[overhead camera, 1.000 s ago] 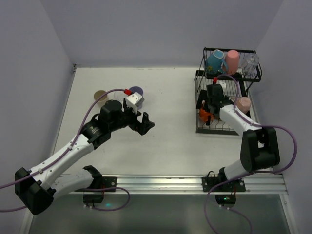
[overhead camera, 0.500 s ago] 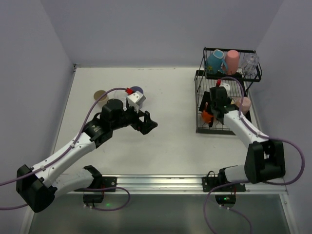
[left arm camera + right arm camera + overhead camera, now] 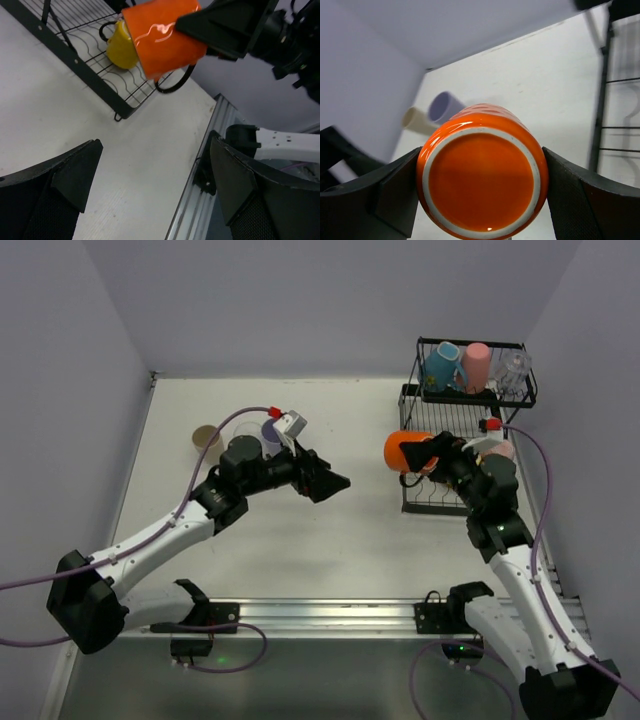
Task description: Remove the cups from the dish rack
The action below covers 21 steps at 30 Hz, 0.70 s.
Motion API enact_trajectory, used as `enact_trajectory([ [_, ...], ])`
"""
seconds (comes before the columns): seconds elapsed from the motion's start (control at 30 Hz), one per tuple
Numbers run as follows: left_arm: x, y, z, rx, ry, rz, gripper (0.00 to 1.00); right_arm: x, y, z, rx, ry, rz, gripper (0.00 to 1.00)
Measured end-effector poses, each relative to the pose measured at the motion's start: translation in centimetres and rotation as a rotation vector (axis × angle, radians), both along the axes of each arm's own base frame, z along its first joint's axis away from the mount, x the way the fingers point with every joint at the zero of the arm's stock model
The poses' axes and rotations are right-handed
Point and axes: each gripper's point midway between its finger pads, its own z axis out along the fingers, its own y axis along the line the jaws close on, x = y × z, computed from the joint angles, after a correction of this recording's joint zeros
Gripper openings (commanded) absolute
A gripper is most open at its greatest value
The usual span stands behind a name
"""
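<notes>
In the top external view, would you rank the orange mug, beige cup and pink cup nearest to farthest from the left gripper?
1. Orange mug, right of the left gripper, held by the right gripper.
2. Beige cup, on the table, far left.
3. Pink cup, dish rack upper shelf.

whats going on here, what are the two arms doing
The right end effector holds an orange mug sideways in the air, just left of the dish rack. The left end effector, open and empty, points toward it. A beige cup and a lavender cup sit on the table; a yellow mug, a blue mug, a pink cup and a clear cup are in the rack.
</notes>
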Motion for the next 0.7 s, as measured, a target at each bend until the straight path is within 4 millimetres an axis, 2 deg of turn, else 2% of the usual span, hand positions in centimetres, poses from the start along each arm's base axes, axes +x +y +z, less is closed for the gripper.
enact_trajectory([
  [0.07, 0.1, -0.7, 0.9, -0.057, 0.014, -0.012, 0.97, -1.1, 2.4, -0.1, 0.116, -0.010, 0.122, 0.53],
  [0.2, 0.2, -1.9, 2.6, -0.168, 0.026, -0.041, 0.92, -2.6, 6.0, -0.4, 0.296, 0.014, 0.313, 0.53],
  [0.37, 0.2, -2.8, 3.5, -0.244, 0.053, -0.081, 0.86, -4.1, 8.7, 0.8, 0.417, 0.013, 0.477, 0.53],
  [0.53, -0.1, -3.8, 2.7, -0.260, 0.105, -0.124, 0.76, -4.6, 10.3, 1.4, 0.485, 0.000, 0.573, 0.53],
  [0.57, -0.2, -4.0, 2.6, -0.260, 0.114, -0.132, 0.72, -4.6, 10.5, 1.2, 0.496, 0.008, 0.582, 0.53],
  [0.6, -0.4, -4.1, 2.5, -0.263, 0.122, -0.142, 0.59, -4.5, 10.8, 1.0, 0.507, 0.016, 0.588, 0.53],
  [0.67, -0.7, -4.3, 2.7, -0.272, 0.130, -0.157, 0.44, -4.2, 11.2, 0.5, 0.531, 0.036, 0.602, 0.53],
  [0.7, -0.6, -4.2, 2.6, -0.272, 0.133, -0.153, 0.27, -4.1, 11.4, 0.5, 0.553, 0.045, 0.612, 0.54],
])
